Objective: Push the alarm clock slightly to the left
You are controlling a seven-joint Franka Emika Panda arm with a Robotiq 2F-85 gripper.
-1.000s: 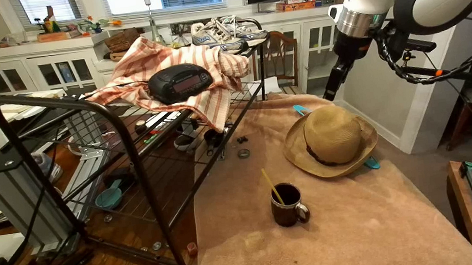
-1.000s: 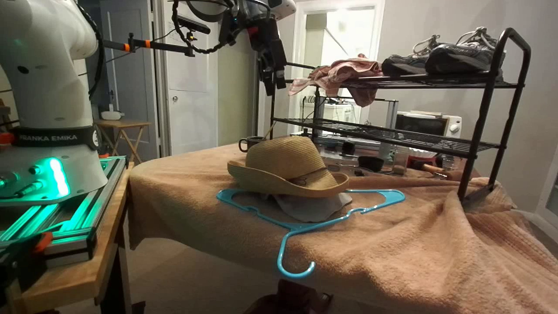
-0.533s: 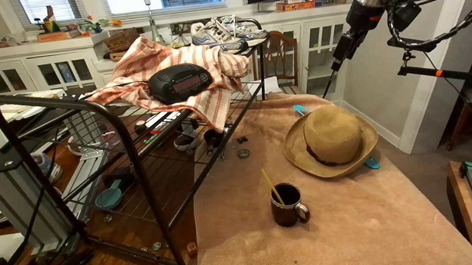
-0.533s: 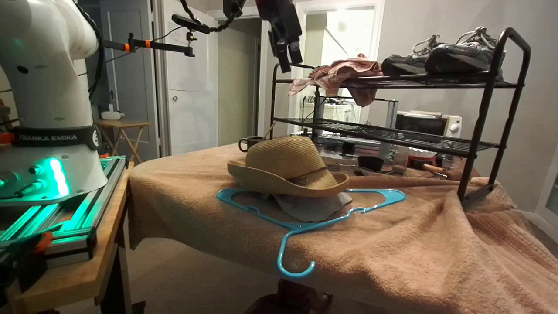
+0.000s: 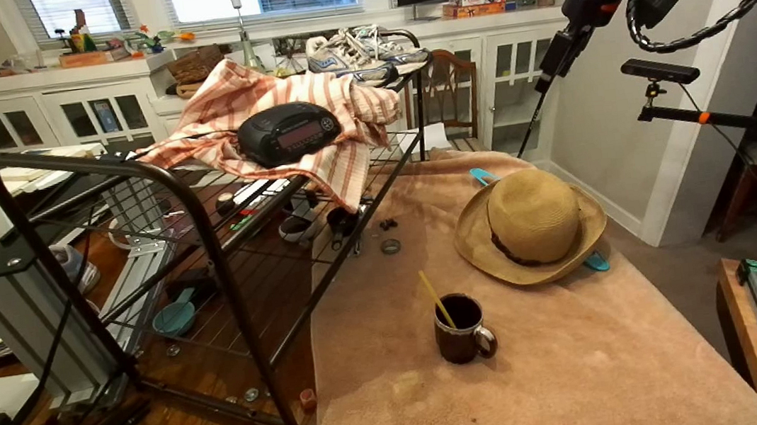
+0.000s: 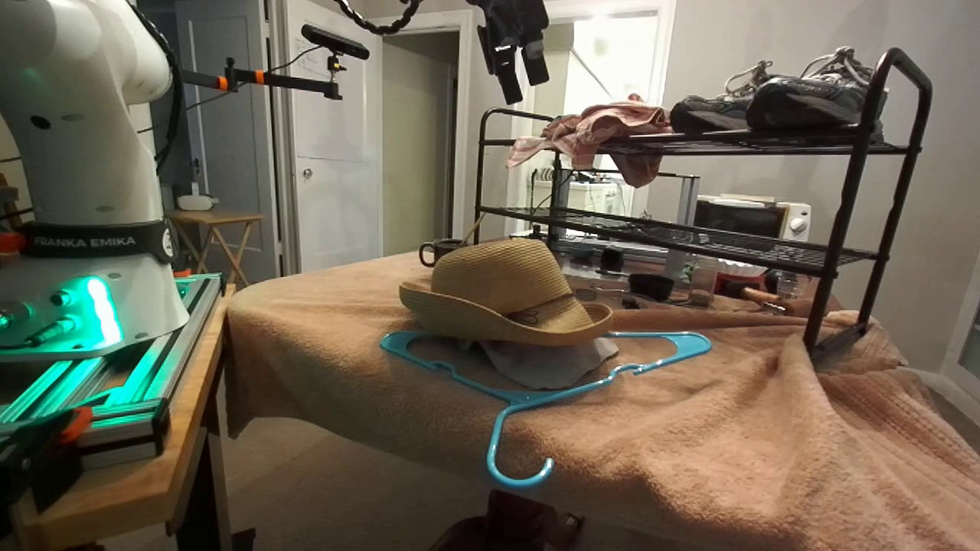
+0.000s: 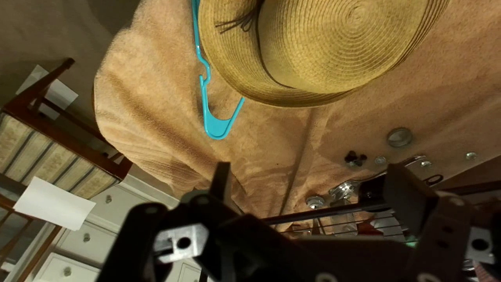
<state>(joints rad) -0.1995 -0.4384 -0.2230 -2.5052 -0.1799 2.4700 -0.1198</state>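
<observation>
The black alarm clock (image 5: pixel 289 133) sits on a red-and-white striped cloth (image 5: pixel 217 106) on the top shelf of the black wire rack (image 5: pixel 210 239). Its display faces the exterior camera. In an exterior view the cloth (image 6: pixel 605 126) shows but the clock does not, and the clock is out of the wrist view. My gripper (image 5: pixel 544 79) hangs in the air, well to the right of the clock and apart from it. It also shows at the top of an exterior view (image 6: pixel 527 88). In the wrist view the gripper (image 7: pixel 309 168) has its fingers wide apart with nothing between them.
A straw hat (image 5: pixel 536 219) lies on a blue hanger (image 6: pixel 528 398) on the tan towel (image 5: pixel 399 395). A brown mug (image 5: pixel 460 338) with a yellow stick stands nearer. Sneakers (image 5: pixel 367 53) stand on the rack's top shelf beside the cloth. The rack's end bars rise above the shelf.
My gripper has risen. It moved up and to the right in both exterior views. The alarm clock, cloth and rack have not moved.
</observation>
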